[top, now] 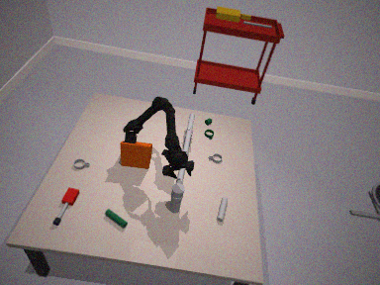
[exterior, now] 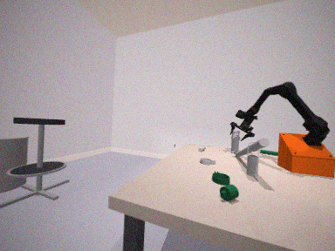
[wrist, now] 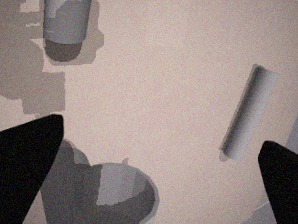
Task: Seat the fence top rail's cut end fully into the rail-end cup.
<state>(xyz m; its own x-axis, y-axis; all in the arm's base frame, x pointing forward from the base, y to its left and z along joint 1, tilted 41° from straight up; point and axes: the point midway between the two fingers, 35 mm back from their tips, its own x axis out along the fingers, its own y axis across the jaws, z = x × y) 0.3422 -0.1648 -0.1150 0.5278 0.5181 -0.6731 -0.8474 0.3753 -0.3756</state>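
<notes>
Currently, grey rail (top: pixel 186 143) (exterior: pixel 252 147) slants w/ pale round end; gripper (top: pixel 179 173) (exterior: pixel 242 132) wide open, holding nothing.

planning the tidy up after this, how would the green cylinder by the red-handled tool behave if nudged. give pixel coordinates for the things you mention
The green cylinder (top: pixel 116 218) would probably roll sideways, being round and lying on its side. It looks stiff, with straight, unbent sides.

In the top view, the gripper (top: pixel 180 171) (exterior: pixel 239 135) (wrist: pixel 165 137) covers part of the top rail (top: pixel 187 141) (exterior: pixel 254 148), toward the tabletop's near edge. Whether the rail's cut end sits in its cup on the big post (top: pixel 176 202) (exterior: pixel 235 145) is too small to tell. In the exterior view, the tabletop's (top: pixel 89 198) (exterior: pixel 174 187) right side is cut off by the picture. The wrist view cuts off a grey rounded piece (wrist: pixel 122 192) at the bottom.
</notes>
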